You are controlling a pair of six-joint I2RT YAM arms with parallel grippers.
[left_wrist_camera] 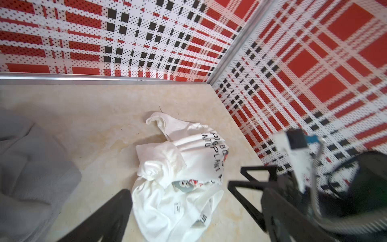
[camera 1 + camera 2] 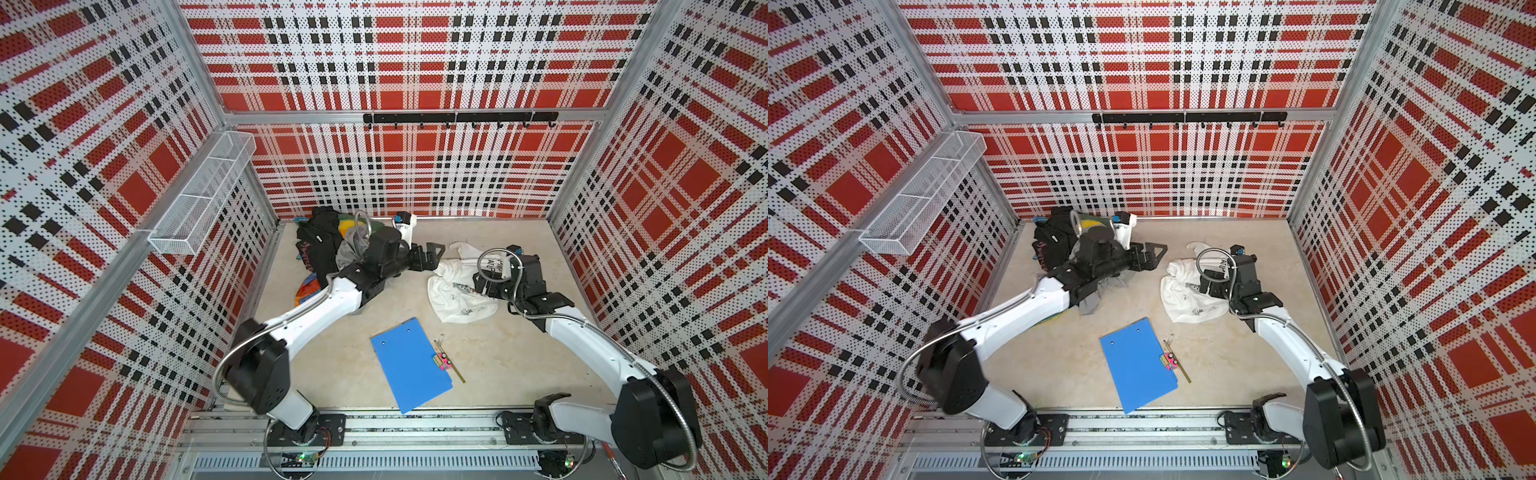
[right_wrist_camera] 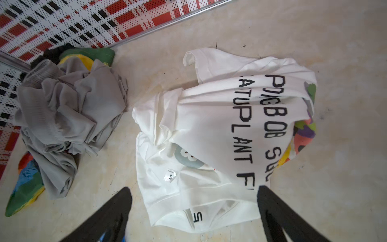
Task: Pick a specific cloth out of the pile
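**Arm pose**
- The left arm extends from its base at the near edge and passes over the pile, with the wrist turned to the right.
- The left end effector points toward the cloth from above the counter. It sits between the pile and the cloth, with its jaws apart and nothing between them.
- The right arm reaches inward from the near right, with the wrist bent downward over the cloth.
- The right end effector has its jaws spread wide, straddling the hem. Contact with the fabric cannot be confirmed.

**Location**
- The cloth lies crumpled on the right half of the counter, apart from the pile in the far left corner.
- A bare strip of counter separates the cloth from the grey garment.

**Legible markings, right wrist view**
- Black block lettering reads "PONGBOB SQ" and "ATUPLANT F".
- A size tag reads "S".
- A second "S" is printed at the hem.

**Obstructions**
- Folds cut off both ends of each text line.
- The cartoon print shows only as coloured patches at one edge.
- In both top views the left arm covers much of the pile.
- In both top views the right wrist and its cable cover most of the lettering.
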